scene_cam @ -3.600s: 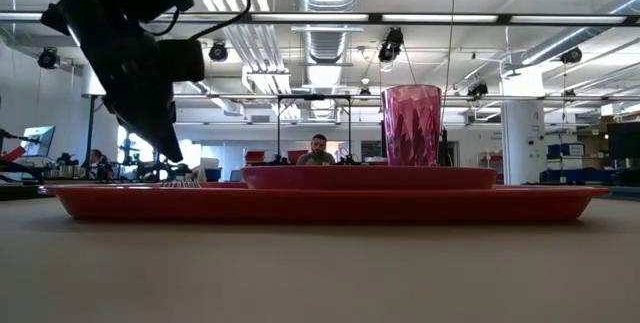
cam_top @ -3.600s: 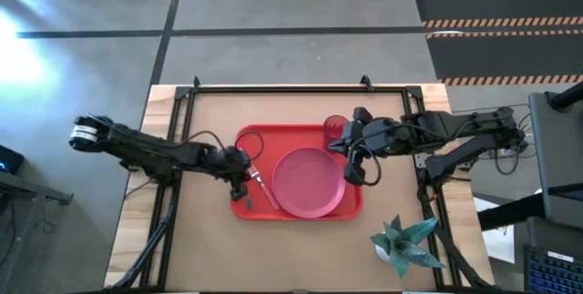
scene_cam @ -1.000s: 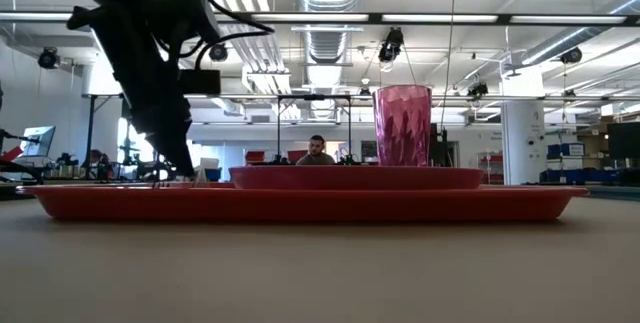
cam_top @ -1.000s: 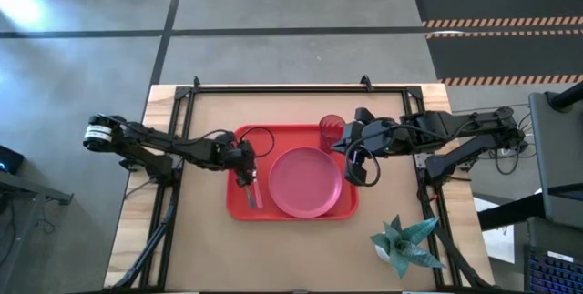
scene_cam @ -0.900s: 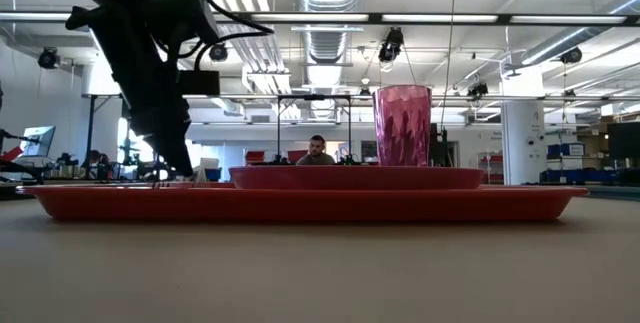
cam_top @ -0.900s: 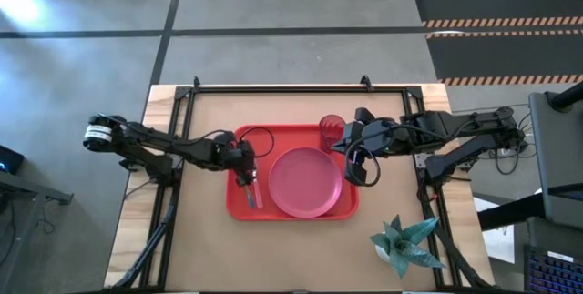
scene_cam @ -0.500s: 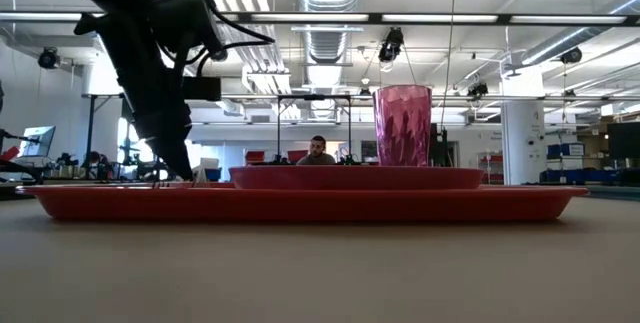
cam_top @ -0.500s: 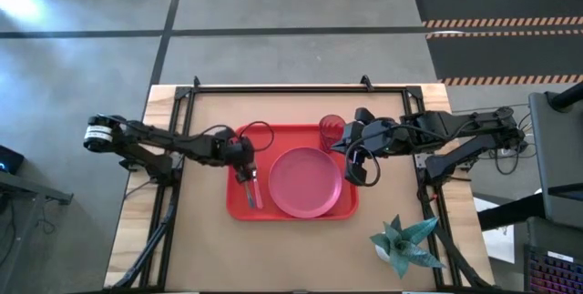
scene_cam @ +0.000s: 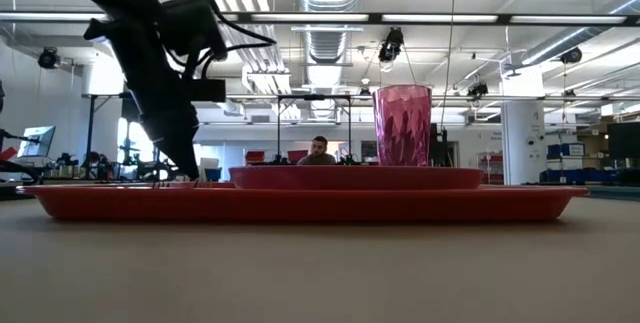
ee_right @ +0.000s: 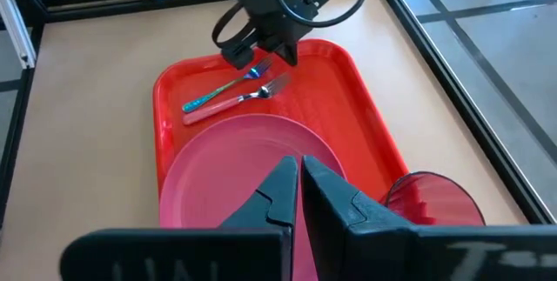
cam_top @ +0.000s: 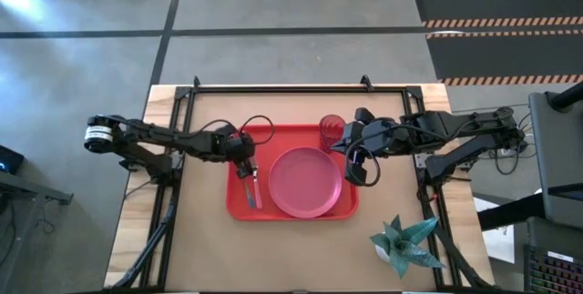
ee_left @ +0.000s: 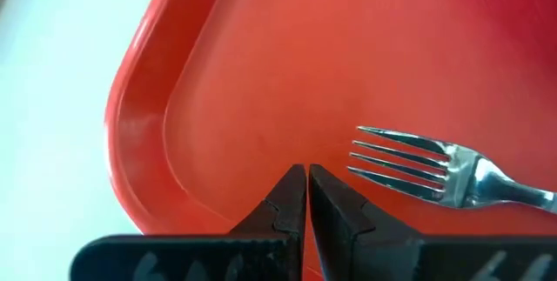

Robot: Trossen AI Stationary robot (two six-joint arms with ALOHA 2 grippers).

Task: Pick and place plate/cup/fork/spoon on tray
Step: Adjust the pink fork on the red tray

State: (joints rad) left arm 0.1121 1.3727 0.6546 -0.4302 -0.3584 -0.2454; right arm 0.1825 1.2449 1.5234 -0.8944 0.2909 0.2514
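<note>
1. Large red rectangular plastic tray (cam_top: 239,205) sits mid-surface, carrying the plate, cup, fork and spoon.
2. Left gripper (ee_left: 306,177), fingers together and empty, hangs over the tray's left edge; the silver-tined, pink-handled fork (ee_left: 435,172) lies just beside it, the bluish-handled spoon (ee_right: 218,93) alongside.
3. Right gripper (ee_right: 298,173), fingers together and empty, hovers over the round pinkish-red plate (cam_top: 305,181), near the ribbed dark-red cup (cam_top: 332,129) in the tray's far right corner.

The tray (scene_cam: 300,204) lies flat on the table (scene_cam: 320,273), seen edge-on. The plate (scene_cam: 357,177) rests on it, and the cup (scene_cam: 407,125) stands upright behind the plate's right part. A dark arm (scene_cam: 150,53) reaches down over the tray's left end. In the room beyond, a person (scene_cam: 318,150) sits.
</note>
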